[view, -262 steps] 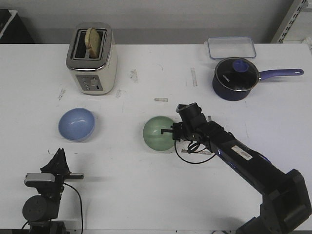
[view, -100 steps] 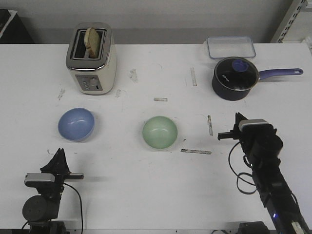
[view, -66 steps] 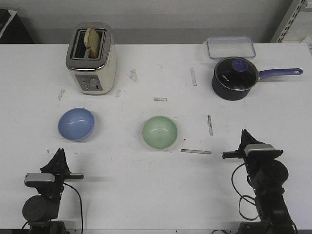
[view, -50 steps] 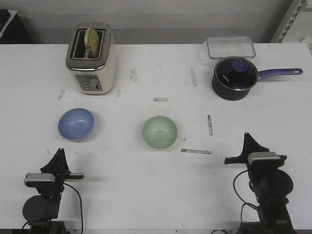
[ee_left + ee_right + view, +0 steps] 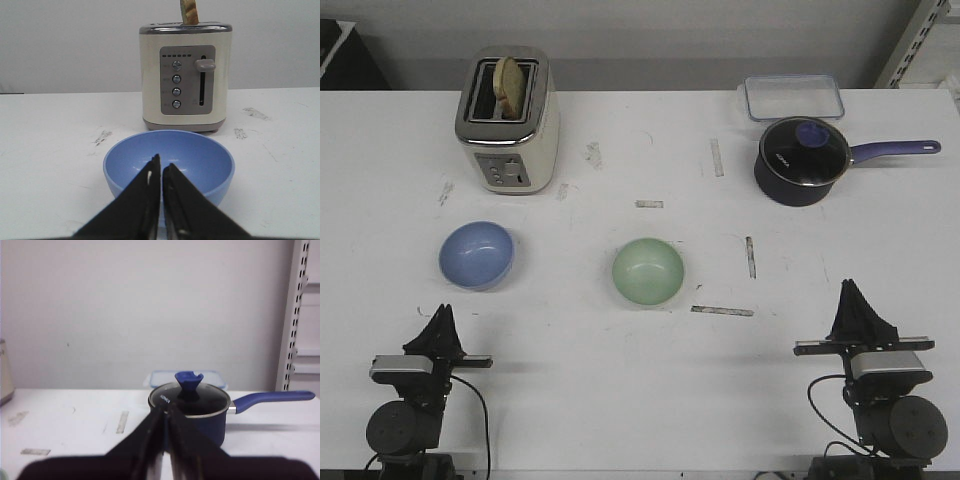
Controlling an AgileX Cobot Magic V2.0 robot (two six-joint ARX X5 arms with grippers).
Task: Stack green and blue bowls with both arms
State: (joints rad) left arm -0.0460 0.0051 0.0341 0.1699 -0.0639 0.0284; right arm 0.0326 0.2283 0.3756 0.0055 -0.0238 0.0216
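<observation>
Blue bowl (image 5: pixel 476 254): upright on white table (image 5: pixel 620 380), left of centre, in front of toaster (image 5: pixel 508 118); apart from green bowl. Seen in left wrist view (image 5: pixel 169 162) as empty, just beyond the fingertips.
Green bowl (image 5: pixel 648 272): upright near table centre, empty, touching nothing but the table; not stacked with blue bowl.
Left gripper (image 5: pixel 441 329): parked at near left edge of table, pointing forward at blue bowl. Fingers (image 5: pixel 142 197) pressed nearly together, only a hairline slit between them in left wrist view (image 5: pixel 160 168); nothing held, no contact with bowl.
Right gripper (image 5: pixel 858 311): parked at near right edge, well apart from both bowls. Fingers (image 5: pixel 145 437) closed to a thin seam in right wrist view (image 5: pixel 165 412); holding nothing, touching nothing.
Toaster: cream and chrome, far left, slice of bread (image 5: pixel 510 82) standing up out of the slot; lever and four round buttons facing left wrist camera (image 5: pixel 185 75).
Saucepan (image 5: pixel 804 160): dark blue, glass lid with blue knob, far right, handle pointing right; straight ahead of right gripper (image 5: pixel 195 407).
Clear container (image 5: pixel 793 98): just behind saucepan, at far edge.
Table marks: scuffs and short tape strips (image 5: pixel 723 311) scattered on surface.
</observation>
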